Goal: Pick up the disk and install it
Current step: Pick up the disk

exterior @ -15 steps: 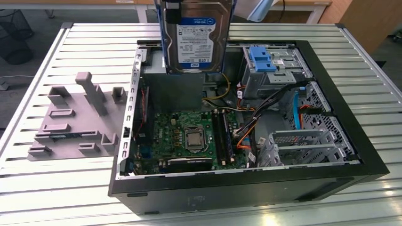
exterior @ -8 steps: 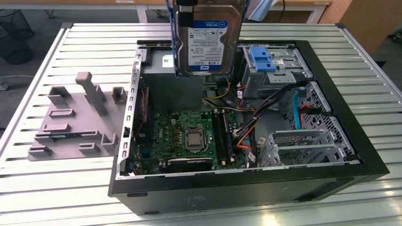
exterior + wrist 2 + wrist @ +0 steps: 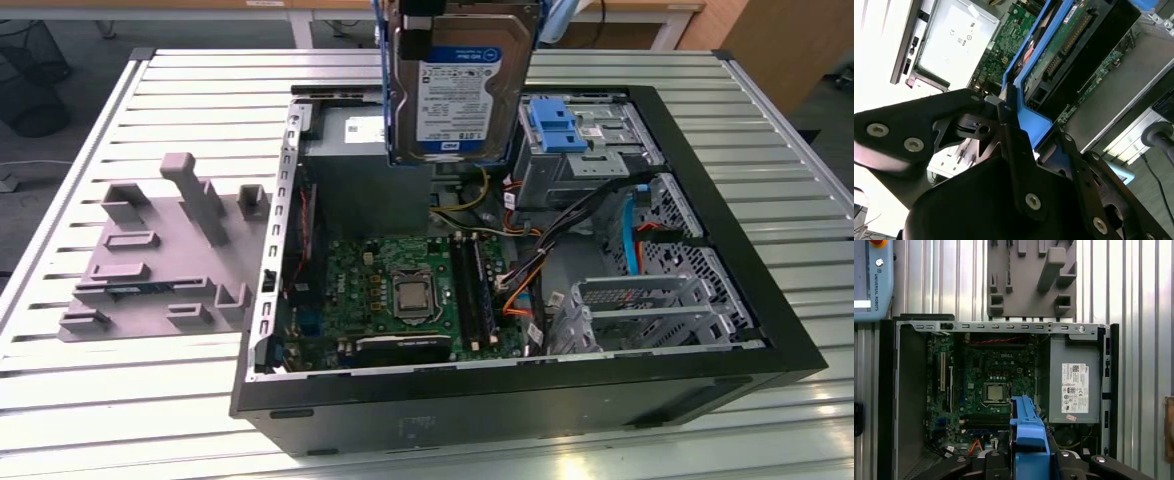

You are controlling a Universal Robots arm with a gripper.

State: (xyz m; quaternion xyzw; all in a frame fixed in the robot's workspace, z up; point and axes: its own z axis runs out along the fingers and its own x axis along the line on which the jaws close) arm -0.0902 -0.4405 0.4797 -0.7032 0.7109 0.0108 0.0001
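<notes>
Table (image 3: 134,400) of metal slats far under the jaws; computer case (image 3: 534,400) lying open on it, beneath them; motherboard (image 3: 387,270) and grey power supply (image 3: 1074,385) inside the case; disk (image 3: 461,90) upright above the case, its blue carrier frame (image 3: 1029,435) pinched tight between the jaws of the gripper (image 3: 1033,120)

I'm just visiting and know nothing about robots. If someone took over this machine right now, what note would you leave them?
Tool: shut on the disk, clamping its blue carrier frame.
Disk: lifted and hanging upright above the open computer case, over the motherboard in the first wrist view.
Done: the pick-up.
Left: the install; the disk is not yet seated in the case.
Also there: a grey fixture on the table, to the exterior view's left of the case.
</notes>
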